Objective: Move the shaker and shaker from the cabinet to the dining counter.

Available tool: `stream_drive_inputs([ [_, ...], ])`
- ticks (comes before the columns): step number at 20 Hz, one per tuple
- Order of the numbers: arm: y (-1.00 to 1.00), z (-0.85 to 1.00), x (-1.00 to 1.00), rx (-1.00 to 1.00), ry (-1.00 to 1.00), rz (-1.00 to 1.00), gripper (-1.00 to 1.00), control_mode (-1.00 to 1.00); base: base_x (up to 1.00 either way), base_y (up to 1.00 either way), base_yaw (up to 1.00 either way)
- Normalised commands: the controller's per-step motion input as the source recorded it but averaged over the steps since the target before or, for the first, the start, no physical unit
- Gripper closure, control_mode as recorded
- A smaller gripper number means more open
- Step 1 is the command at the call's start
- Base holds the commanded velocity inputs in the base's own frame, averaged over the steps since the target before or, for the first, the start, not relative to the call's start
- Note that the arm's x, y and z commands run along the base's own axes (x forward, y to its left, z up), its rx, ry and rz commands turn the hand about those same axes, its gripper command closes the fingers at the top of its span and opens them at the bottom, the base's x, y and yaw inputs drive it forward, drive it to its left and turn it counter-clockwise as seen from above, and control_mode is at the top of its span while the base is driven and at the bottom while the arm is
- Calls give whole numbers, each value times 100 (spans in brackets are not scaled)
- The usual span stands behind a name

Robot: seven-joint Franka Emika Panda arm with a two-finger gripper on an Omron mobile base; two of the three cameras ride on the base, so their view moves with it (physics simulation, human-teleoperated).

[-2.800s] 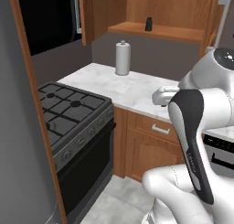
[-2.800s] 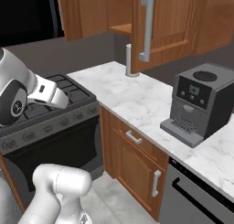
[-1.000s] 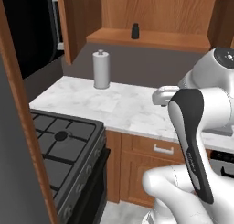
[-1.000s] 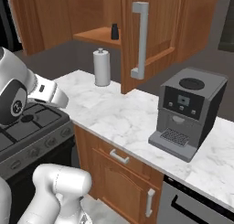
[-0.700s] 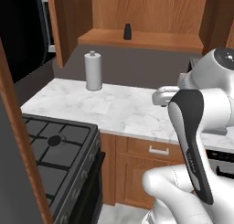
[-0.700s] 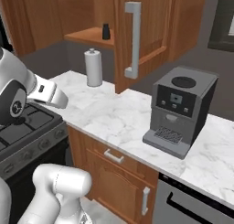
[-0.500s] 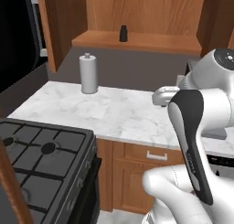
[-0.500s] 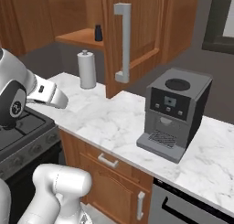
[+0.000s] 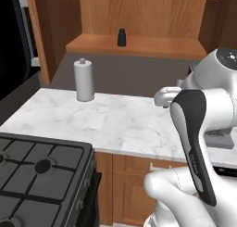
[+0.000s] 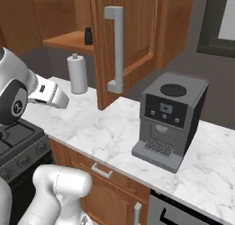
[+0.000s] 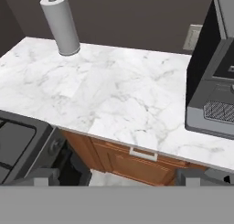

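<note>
shaker (image 9: pixel 121 37): tapered, black | cabinet (image 9: pixel 134 46): wooden shelf | worktop (image 11: pixel 114 95): veined marble | fingers (image 11: pixel 45 175): apparently spread, empty

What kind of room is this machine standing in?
A rendered home kitchen, by the look of it: a marble worktop with a black stove beside it, a coffee machine, and an open wooden cabinet above holding a small black shaker.
</note>
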Motion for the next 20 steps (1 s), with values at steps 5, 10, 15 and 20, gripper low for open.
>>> stream_drive_inputs([
  [5, 0, 0, 0, 0, 0, 0, -100, 100, 7, 18, -24],
  [10, 0, 0, 0, 0, 0, 0, -100, 100, 28, 28, -24],
  [15, 0, 0, 0, 0, 0, 0, -100, 100, 34, 63, -16],
  [20, 0, 0, 0, 0, 0, 0, -100, 100, 36, 40, -14],
])
